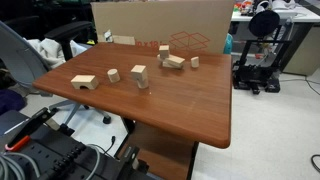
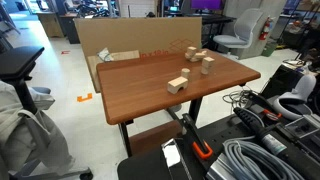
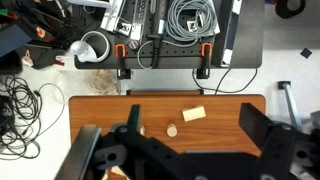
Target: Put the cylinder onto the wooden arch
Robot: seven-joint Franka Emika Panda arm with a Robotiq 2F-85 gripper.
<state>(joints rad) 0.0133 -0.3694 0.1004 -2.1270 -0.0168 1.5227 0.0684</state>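
The wooden arch (image 1: 84, 82) sits near the table's edge on the robot's side; from above in the wrist view it looks like a pale rectangle (image 3: 193, 114). It also shows in an exterior view (image 2: 177, 85). The cylinder (image 1: 113, 75) is a small stubby piece just beside the arch, apart from it; the wrist view shows its round top (image 3: 171, 130). My gripper (image 3: 191, 112) is open and empty, well above the table, with both pieces showing between its fingers. The gripper is not in either exterior view.
A wooden block (image 1: 139, 75) stacked on another piece stands next to the cylinder. Several more wooden blocks (image 1: 175, 62) cluster at the far side by a cardboard wall (image 1: 160, 20). Cables and clamps (image 3: 180, 30) lie beyond the table's near edge.
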